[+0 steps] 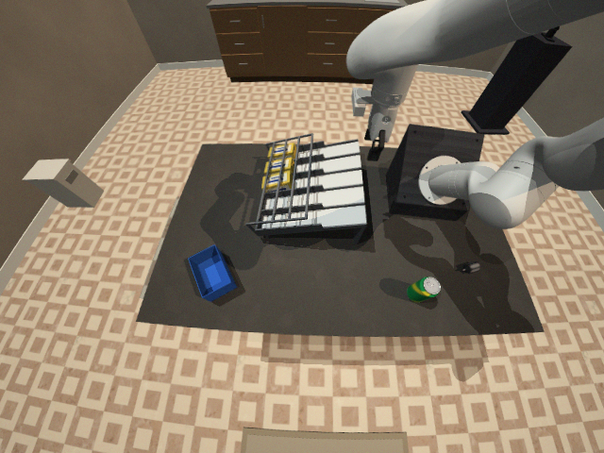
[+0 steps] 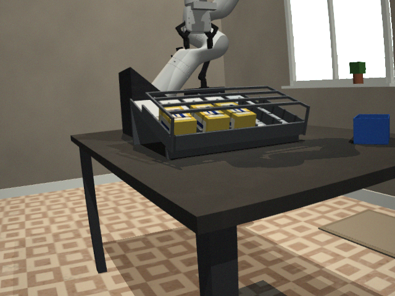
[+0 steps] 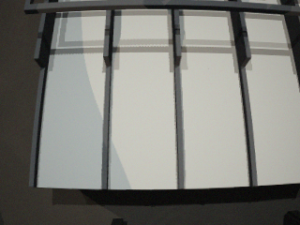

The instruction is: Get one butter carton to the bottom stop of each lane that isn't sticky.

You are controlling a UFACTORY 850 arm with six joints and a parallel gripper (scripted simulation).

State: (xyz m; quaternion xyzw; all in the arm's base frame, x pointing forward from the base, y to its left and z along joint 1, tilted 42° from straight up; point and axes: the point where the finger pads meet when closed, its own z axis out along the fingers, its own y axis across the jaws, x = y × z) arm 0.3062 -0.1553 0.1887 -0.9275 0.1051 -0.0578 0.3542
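- Three butter cartons [image 2: 210,118] sit at the shelf [image 2: 236,139] stop, toward nine o'clock.
- They look light, rigid and smooth; side faces suit gripping.
- The gripper [image 2: 196,43] hangs spread wide, empty.

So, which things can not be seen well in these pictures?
- Wrist view: the gripper's fingers are cut off by the bottom edge; the butter cartons lie beyond the top edge.
- Top view: cage bars of the shelf partly cover the cartons, hiding the print.
- Exterior view: the front rail hides whether the cartons touch the stop.
- Small dark object: too small to identify.
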